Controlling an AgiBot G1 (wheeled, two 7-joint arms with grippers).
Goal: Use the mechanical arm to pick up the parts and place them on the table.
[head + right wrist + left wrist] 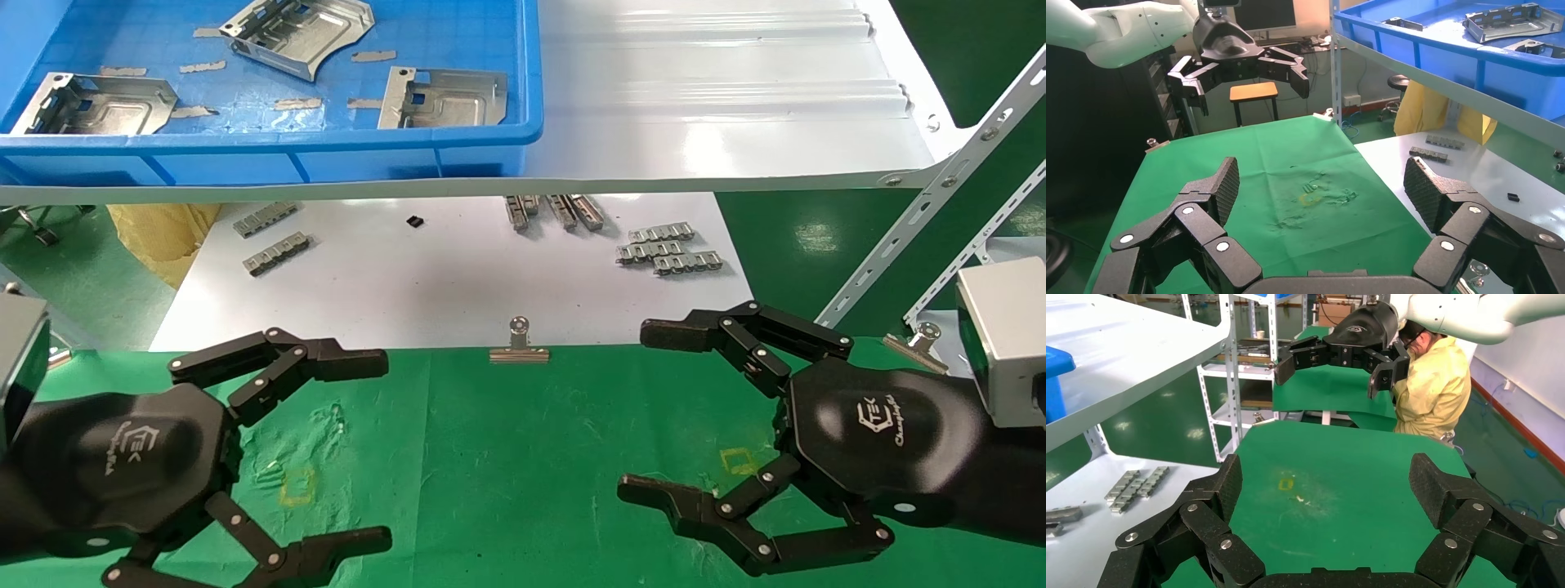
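Parts (298, 34) binned; both claws wide, empty.

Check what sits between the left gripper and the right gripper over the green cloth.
Only bare wrinkled green cloth table lies between the open left gripper and open right gripper, per the head view; a silver binder clip sits beyond, at the cloth's far edge.

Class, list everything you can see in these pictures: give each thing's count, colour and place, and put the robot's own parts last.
parts: three, silver, in the blue bin.
blue bin: one, on the upper white shelf.
toothed strips: several, grey, on the lower white sheet.
binder clips: several, silver, at the cloth's edges.
table: green cloth, no parts on it.
person: one, in yellow, beyond the table.
left gripper: black, open above the cloth.
right gripper: black, open above the cloth.
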